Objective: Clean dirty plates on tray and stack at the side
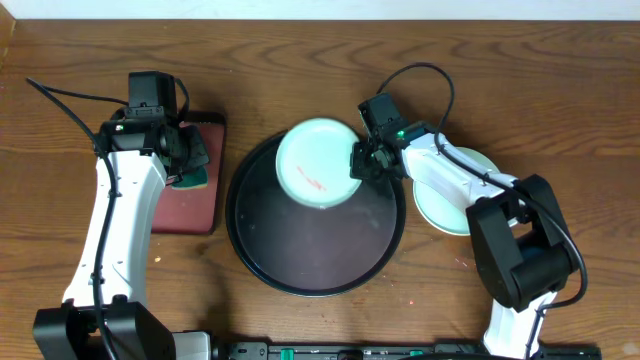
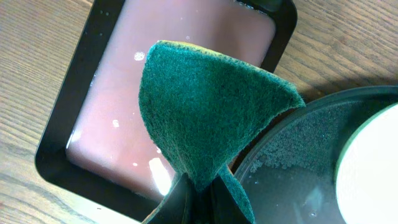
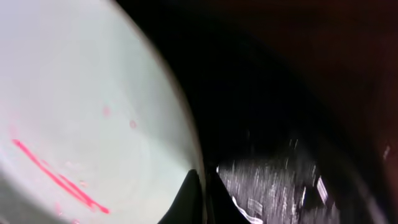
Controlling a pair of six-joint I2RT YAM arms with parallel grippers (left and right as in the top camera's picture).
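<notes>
A pale mint-blue plate [image 1: 315, 162] with thin red smears at its centre is tilted over the back of the round black tray [image 1: 300, 262]. My right gripper [image 1: 358, 160] is shut on the plate's right rim; in the right wrist view the fingers [image 3: 202, 190] pinch the rim of the plate [image 3: 81, 112]. Another mint-blue plate [image 1: 452, 212] lies on the table right of the tray, partly under the right arm. My left gripper [image 1: 185, 165] is shut on a green sponge [image 2: 208, 112] above the dark-red rectangular tray [image 2: 112, 118]. The yellow plate is out of view.
The dark-red rectangular tray [image 1: 190, 190] lies left of the black tray and holds pinkish liquid. The black tray's wet rim shows at lower right in the left wrist view [image 2: 323, 106]. Both arms' cables run over the wooden table.
</notes>
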